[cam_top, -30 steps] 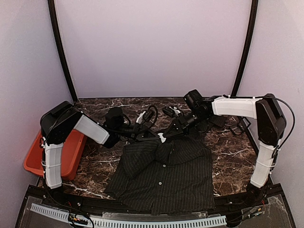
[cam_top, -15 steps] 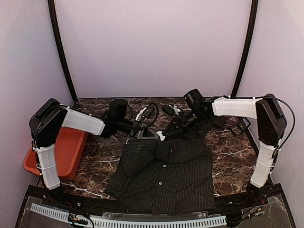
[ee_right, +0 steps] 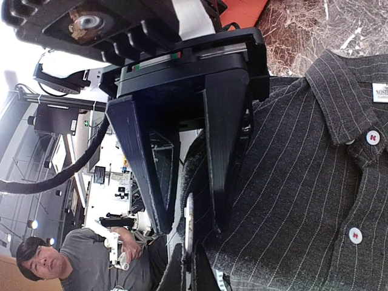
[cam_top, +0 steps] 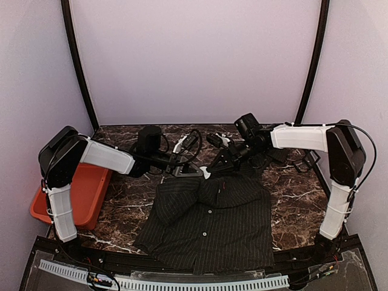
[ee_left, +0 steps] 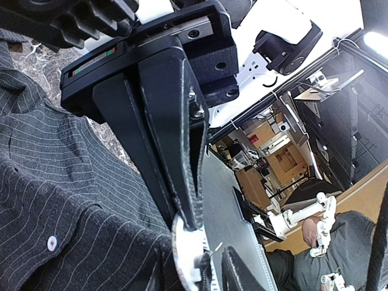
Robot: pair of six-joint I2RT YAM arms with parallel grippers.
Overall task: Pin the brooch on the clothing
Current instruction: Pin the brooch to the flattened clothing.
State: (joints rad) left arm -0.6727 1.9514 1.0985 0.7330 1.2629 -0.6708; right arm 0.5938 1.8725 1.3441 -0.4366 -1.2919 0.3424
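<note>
The right tool point(ee_left: 189, 221) is closed, its two black fingers point(ee_left: 170, 139) pressed flat together and their tips meeting right at the rim of a small pale round disc that I take to be the brooch point(ee_left: 183, 254) — whether anything thin is nipped between them I cannot tell. Facing it tip to tip, the left tool point(ee_right: 191, 231) has its jaws partly apart, with a dark fold of cloth and the disc's pale edge between them; a firm clamp is not something these views show. Just under both tools lies the collar point(ee_right: 339, 97) end of the clothing point(cam_top: 209, 221), which spreads away from the tips, flat and front-up on the bench point(cam_top: 291, 182), white buttons point(ee_right: 356, 235) showing. The cloth looks light, limp and easily bunched, so it probably slides on the bench unless a raised fold near the collar is pinched. The brooch seems small, rigid and smooth — best held by its rim, leaving the pin side free.
</note>
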